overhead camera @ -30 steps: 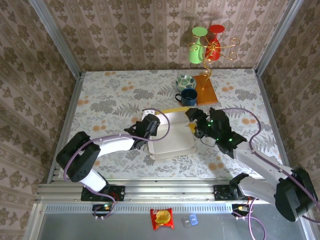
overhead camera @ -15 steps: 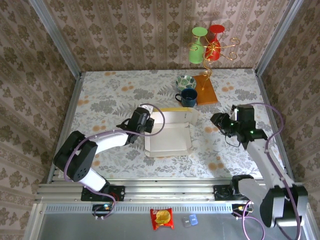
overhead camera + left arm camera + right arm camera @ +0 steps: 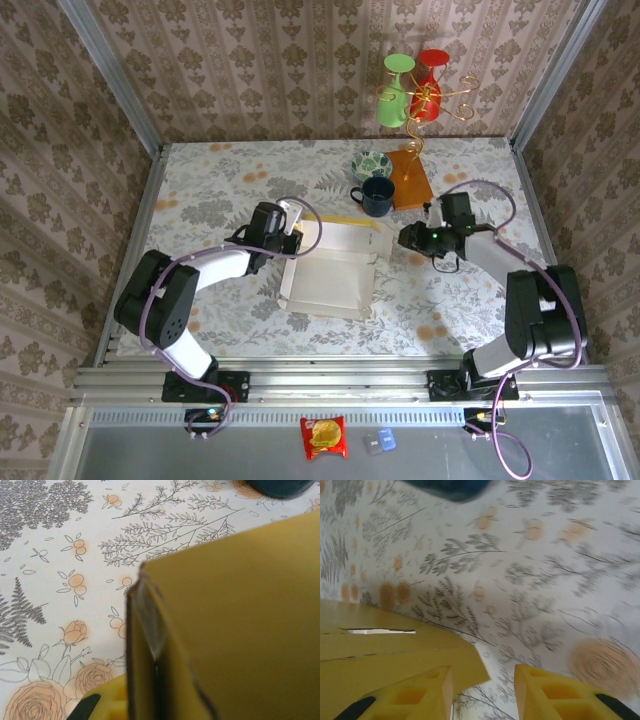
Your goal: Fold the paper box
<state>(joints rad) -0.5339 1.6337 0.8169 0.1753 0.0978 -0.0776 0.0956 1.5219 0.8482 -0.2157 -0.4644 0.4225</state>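
Note:
The paper box (image 3: 325, 278) lies open in the middle of the table, whitish inside, with a yellow flap along its far edge. My left gripper (image 3: 286, 228) is at its far left corner. In the left wrist view the yellow cardboard (image 3: 240, 630) stands edge-on against one yellow finger (image 3: 107, 702) on the left, and it hides the other finger. My right gripper (image 3: 405, 238) is open just right of the box's far right corner. In the right wrist view one finger (image 3: 415, 695) hangs over the yellow flap corner (image 3: 395, 655), the other over bare table.
A blue mug (image 3: 377, 194) stands just behind the box, with a patterned bowl (image 3: 371, 163) and an orange-brown board (image 3: 412, 178) beyond it. A gold stand holds green and red cups (image 3: 413, 90) at the back. Walls close in the table's sides.
The right arm left the box's right corner, swung out to the right, then came back near that corner. The left gripper slid toward the far left corner, and the box shifted slightly left.

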